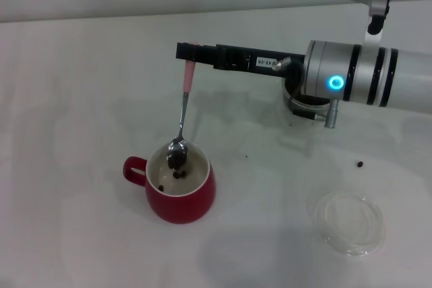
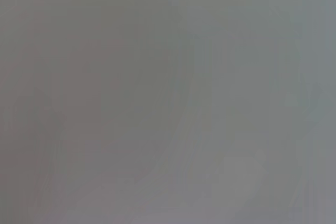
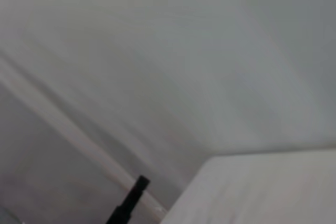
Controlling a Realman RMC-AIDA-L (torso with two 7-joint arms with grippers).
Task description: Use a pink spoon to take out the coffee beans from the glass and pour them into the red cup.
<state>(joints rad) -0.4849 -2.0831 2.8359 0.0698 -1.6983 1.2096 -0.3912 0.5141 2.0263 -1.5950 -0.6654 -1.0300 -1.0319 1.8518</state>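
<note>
My right gripper (image 1: 190,48) pinches the pink handle of the spoon (image 1: 182,118), which hangs nearly upright with its metal bowl dipped just inside the red cup (image 1: 177,191). A few coffee beans (image 1: 178,174) lie on the cup's white inside, below the spoon. The glass (image 1: 307,102) stands well behind the cup, mostly hidden by my right arm. A clear dish (image 1: 349,222) and one loose bean (image 1: 360,164) lie on the table (image 1: 74,99) beside the cup, on my right.
</note>
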